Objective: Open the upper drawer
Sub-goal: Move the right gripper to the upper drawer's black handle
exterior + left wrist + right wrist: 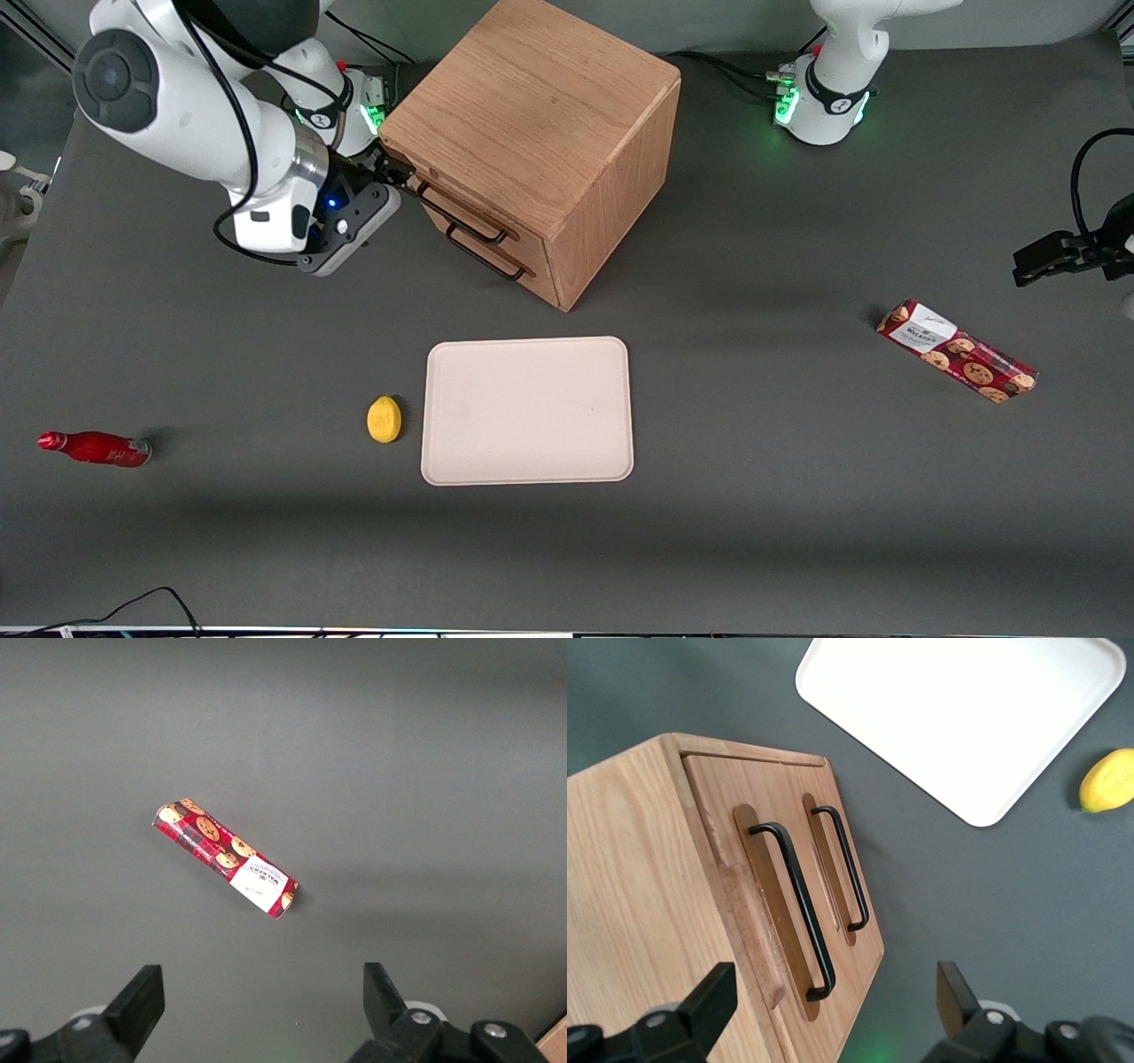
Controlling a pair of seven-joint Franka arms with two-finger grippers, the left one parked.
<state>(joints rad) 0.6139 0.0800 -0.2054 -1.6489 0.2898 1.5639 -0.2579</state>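
Observation:
The oak cabinet (532, 115) stands at the middle of the table, farther from the front camera than the tray. Its upper drawer (443, 190) looks pushed in, with its thin black bar handle (462, 215) just above the lower drawer's matching handle (485, 254). My right gripper (396, 171) is open, in front of the drawer fronts at the end of the upper handle that lies toward the working arm. In the right wrist view the upper handle (799, 904) ends between my spread fingers (713, 994), touching neither. The lower handle (846, 868) lies beside it.
A white tray (528, 410) lies nearer the front camera than the cabinet, with a lemon (384, 419) beside it. A red bottle (96, 448) lies toward the working arm's end. A cookie box (956, 351) lies toward the parked arm's end.

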